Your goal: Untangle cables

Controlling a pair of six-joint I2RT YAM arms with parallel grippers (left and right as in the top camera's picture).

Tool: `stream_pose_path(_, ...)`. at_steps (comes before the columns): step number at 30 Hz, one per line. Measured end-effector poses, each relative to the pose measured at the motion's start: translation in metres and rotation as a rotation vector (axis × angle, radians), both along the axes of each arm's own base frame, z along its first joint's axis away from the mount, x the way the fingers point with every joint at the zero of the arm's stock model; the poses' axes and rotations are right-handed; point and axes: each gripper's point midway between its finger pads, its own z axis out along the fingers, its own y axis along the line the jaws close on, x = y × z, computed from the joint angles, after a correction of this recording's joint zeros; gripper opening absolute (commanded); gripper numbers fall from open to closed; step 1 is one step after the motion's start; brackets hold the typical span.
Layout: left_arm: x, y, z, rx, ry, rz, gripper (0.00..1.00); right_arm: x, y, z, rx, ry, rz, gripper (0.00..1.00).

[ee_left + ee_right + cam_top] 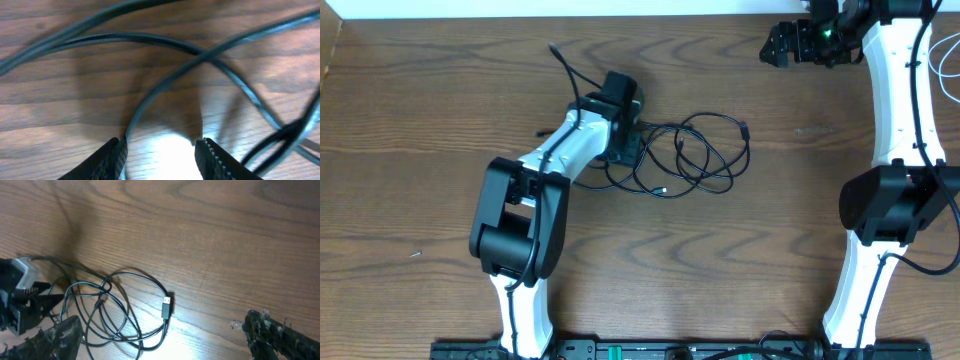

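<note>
A loose tangle of thin black cables [705, 150] lies in the middle of the table, with one plug end [745, 130] at its right and another strand running to the upper left [553, 48]. My left gripper [628, 148] is down at the tangle's left edge. In the left wrist view its jaws [162, 155] stand apart over bare wood, and one cable [150, 100] curves down beside the left finger [114, 159] without being pinched. My right gripper [775, 47] hovers open at the far right back, away from the cables. Its wrist view shows the cable loops [125, 305] and a USB plug [166, 305].
The wooden table [440, 120] carries only the cables. The right arm's white links [895, 100] run down the right side. A white object [948, 75] shows at the right edge. The table's back edge [570, 14] lies well beyond the cables.
</note>
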Motion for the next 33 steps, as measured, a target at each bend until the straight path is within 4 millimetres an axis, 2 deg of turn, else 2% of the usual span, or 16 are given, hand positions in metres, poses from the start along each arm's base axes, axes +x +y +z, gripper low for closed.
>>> stream_pose_path(8, 0.000, 0.011, 0.000, 0.008, 0.009, 0.016, 0.50, 0.001, 0.000, 0.000, -0.001, -0.003, 0.001, 0.99)
stream_pose_path(15, 0.005, 0.009, 0.020, -0.007, -0.038, 0.012, 0.50, 0.001, -0.002, 0.000, -0.012, -0.005, -0.002, 0.99)
stream_pose_path(22, 0.009, 0.007, 0.015, -0.011, -0.045, 0.012, 0.50, 0.001, -0.002, -0.001, -0.015, -0.003, -0.003, 0.99)
stream_pose_path(29, 0.010, -0.001, -0.003, -0.041, -0.024, -0.028, 0.50, -0.001, -0.002, -0.001, -0.016, 0.005, -0.002, 0.99)
stream_pose_path(33, 0.016, -0.006, -0.001, -0.059, -0.051, -0.060, 0.50, -0.002, -0.002, -0.002, -0.018, 0.009, -0.003, 0.99)
